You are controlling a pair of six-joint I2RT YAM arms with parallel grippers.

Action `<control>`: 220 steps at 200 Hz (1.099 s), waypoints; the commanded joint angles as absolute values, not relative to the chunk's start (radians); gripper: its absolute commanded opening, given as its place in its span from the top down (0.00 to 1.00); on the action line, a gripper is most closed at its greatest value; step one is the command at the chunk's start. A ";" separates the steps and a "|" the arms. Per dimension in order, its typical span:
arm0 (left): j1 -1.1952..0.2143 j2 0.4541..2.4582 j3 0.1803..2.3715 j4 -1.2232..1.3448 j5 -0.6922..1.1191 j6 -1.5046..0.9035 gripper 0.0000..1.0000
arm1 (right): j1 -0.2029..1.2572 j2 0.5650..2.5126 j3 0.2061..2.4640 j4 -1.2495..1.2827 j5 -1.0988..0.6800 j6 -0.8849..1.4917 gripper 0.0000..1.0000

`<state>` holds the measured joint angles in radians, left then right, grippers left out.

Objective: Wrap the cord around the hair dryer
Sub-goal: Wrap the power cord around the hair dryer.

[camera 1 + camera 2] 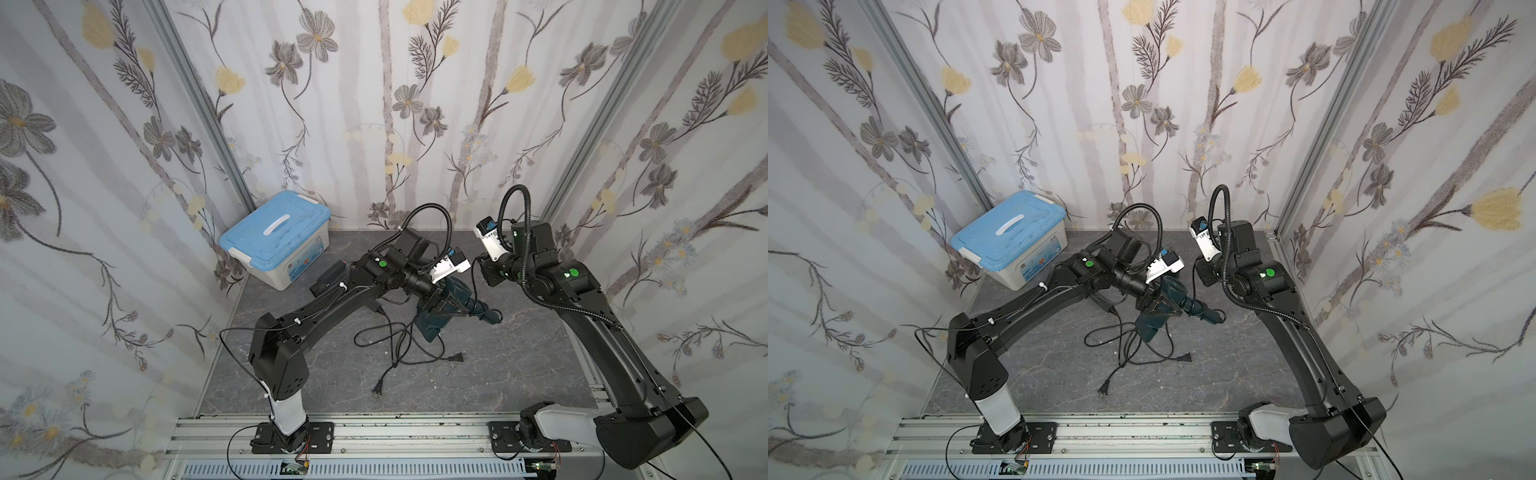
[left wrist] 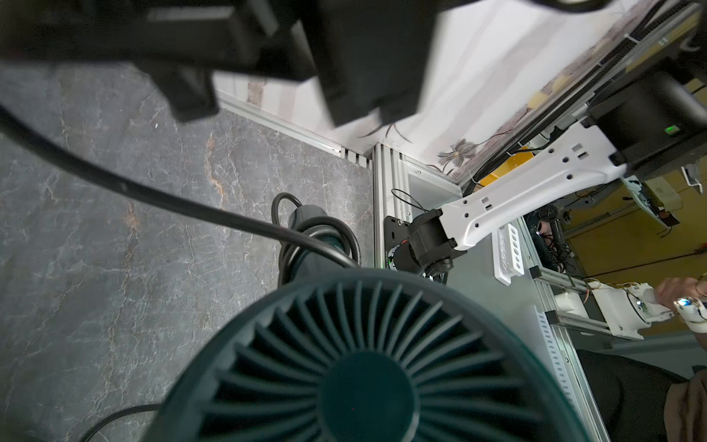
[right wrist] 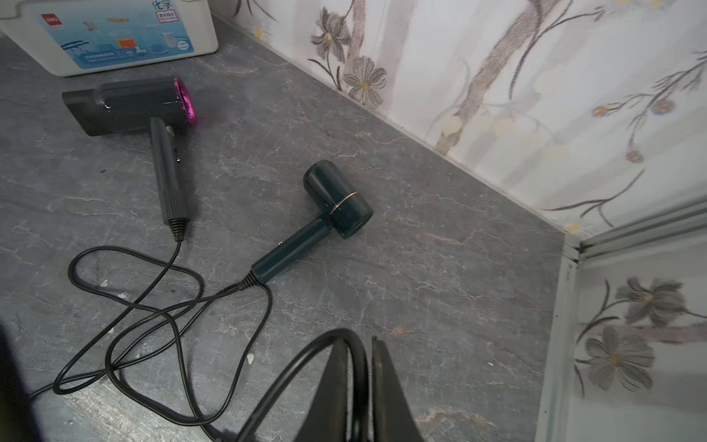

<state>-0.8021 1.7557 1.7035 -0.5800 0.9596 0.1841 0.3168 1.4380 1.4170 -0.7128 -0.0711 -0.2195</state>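
In both top views my left gripper (image 1: 436, 301) (image 1: 1152, 301) is shut on the dark teal hair dryer (image 1: 455, 289) (image 1: 1169, 289) and holds it above the table, handle pointing right. The left wrist view is filled by the dryer's rear grille (image 2: 363, 363), which hides my fingers. The black cord (image 2: 172, 199) runs to the handle (image 2: 306, 218) and loops round it. My right gripper (image 1: 478, 264) (image 3: 369, 340) hangs just right of the dryer, shut on a loop of cord (image 3: 306, 356). The right wrist view shows a teal dryer (image 3: 338, 199) lying flat with its cord trailing.
A black dryer with a pink end (image 1: 332, 276) (image 3: 130, 103) lies behind my left arm. Slack cords (image 1: 395, 340) with two plugs (image 1: 457, 357) (image 1: 378, 388) sprawl in front. A blue-lidded box (image 1: 276, 241) stands at the back left corner. Curtained walls close three sides.
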 commanded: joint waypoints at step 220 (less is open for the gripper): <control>-0.579 1.771 1.421 0.866 1.178 -0.834 1.00 | 0.013 1.416 0.690 0.359 -1.084 0.289 1.00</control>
